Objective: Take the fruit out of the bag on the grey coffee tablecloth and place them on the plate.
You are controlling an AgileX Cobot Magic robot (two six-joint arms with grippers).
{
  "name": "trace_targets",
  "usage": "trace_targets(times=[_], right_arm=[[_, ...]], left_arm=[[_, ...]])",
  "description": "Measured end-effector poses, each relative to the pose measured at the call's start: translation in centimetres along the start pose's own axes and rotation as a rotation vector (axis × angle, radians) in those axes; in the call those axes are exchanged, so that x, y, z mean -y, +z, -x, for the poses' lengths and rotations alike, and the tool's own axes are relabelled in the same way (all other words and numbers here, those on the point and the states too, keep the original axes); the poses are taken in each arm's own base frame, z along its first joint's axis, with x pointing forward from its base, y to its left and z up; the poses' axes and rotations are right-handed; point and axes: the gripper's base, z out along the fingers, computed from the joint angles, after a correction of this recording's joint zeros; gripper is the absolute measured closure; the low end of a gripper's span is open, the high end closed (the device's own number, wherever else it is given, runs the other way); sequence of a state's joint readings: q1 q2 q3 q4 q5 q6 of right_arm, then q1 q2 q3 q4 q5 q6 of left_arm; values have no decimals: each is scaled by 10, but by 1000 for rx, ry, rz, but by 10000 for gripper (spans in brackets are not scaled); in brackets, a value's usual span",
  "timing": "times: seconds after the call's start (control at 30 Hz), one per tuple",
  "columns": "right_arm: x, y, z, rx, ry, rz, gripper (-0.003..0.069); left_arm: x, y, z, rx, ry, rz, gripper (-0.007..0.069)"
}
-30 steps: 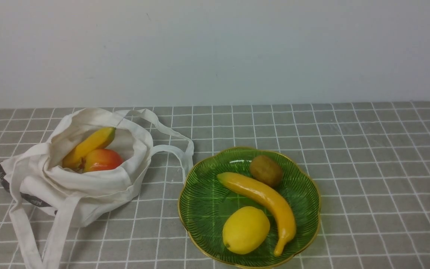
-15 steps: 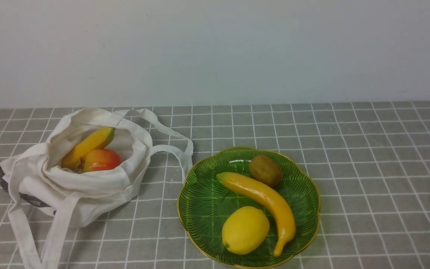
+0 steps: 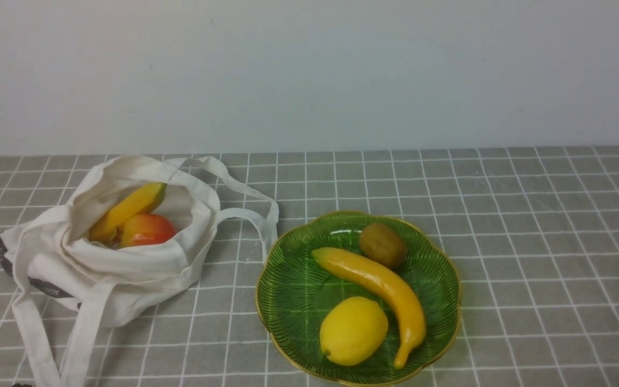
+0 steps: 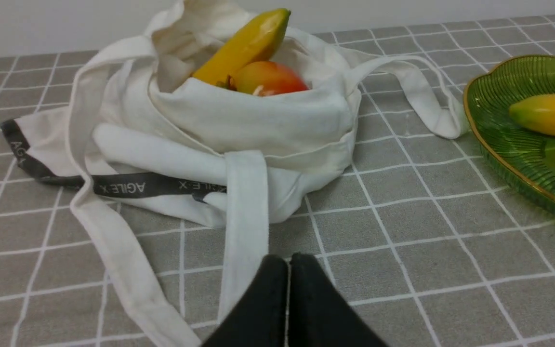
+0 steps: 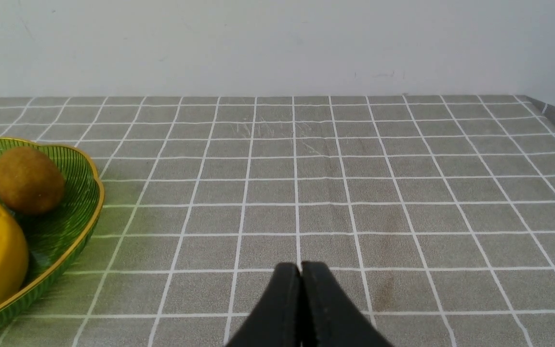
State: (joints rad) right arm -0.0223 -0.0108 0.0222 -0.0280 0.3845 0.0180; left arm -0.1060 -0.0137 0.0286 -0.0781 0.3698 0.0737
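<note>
Beyond the tips of the left gripper (image 4: 288,262), the off-white tote bag (image 3: 127,269) is seen slumped on the grey grid-lined tablecloth (image 3: 223,333), its mouth gaping. A green-tipped banana (image 3: 129,209) and a red-orange apple (image 3: 148,230) are held inside, pressed together behind the near fold. Nothing is gripped by the left jaws, which are closed tip to tip; they would have to be parted before either fruit could be taken. One long strap (image 4: 246,217) is stretched towards these jaws and could be snagged on a low approach, so that the whole bag is dragged. The apple might be rolled deeper if the banana is pulled out carelessly.

Farther to the right of the left jaws, the green glass plate (image 3: 299,344) is occupied by a lemon (image 3: 353,330), a banana (image 3: 379,279) and a kiwi (image 3: 383,245); these could be knocked by a hurried release. Beside the plate, the right gripper (image 5: 300,270) is also shut, with nothing held.
</note>
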Motion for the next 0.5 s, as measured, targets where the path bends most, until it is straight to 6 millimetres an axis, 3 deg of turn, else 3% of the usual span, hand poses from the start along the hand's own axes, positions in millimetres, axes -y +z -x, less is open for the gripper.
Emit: trace_targets(times=[0.5], right_arm=[[0,0,0,0,0,0,675]], left_arm=[[-1,0,0,-1,3,13,632]])
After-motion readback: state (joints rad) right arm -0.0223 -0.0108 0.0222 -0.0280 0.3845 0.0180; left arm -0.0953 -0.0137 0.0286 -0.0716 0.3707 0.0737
